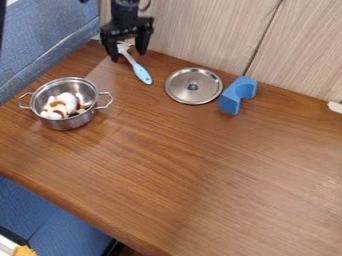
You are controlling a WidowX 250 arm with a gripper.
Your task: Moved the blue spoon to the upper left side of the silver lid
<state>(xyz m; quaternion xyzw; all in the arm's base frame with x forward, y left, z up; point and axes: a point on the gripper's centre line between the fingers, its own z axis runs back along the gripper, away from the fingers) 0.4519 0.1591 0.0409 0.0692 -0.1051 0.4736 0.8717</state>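
While the brown, wood-grained tabletop (200,170) spreads out below the gripper (127,55), a pale panel (194,30) with fine vertical grain stands behind it. The black gripper hangs low near that panel, its fingers (142,44) parted and holding nothing. Down and to the left of it in the view sits the pot (67,121), shiny metal, round-walled, with two wire-loop handles; inside are smooth, rounded white-and-brown lumps (59,106). Down and to the right of the gripper lies the lid (178,91), a flat silver disc with a bright rim and a small knob (192,85) at its centre. Farther right, past the lid, is a matte blue block (230,102) with a curved notch cut from it.

The spoon (141,74) lies right under the gripper. Its pale head end is between the fingers, and its long axis slants down and right, bringing the rounded, light blue handle end just beside the lid's left edge. Whether the head touches a finger is hard to tell. The spoon is already at the lid's upper left, so the placing looks all but done; the next move calls for a straight lift, since a sideways drift could catch the head and swing the handle.
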